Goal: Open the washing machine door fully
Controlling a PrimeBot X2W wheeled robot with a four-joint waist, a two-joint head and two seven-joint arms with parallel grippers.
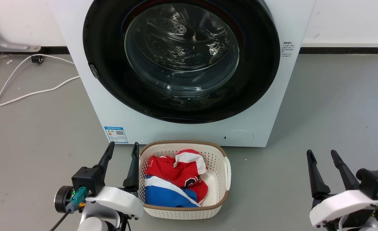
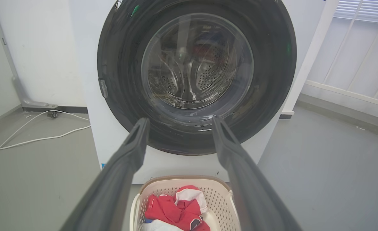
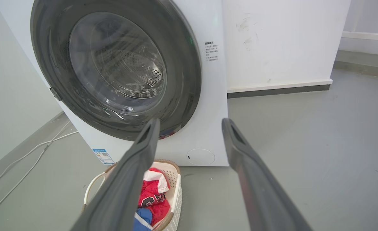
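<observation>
Jaws gape empty on left gripper [image 1: 123, 145] and right gripper [image 1: 321, 152]; washing machine door [image 1: 181, 57] sits shut, facing them

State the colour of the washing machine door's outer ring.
Glossy black; the washing machine door shows best in the head view.
</observation>
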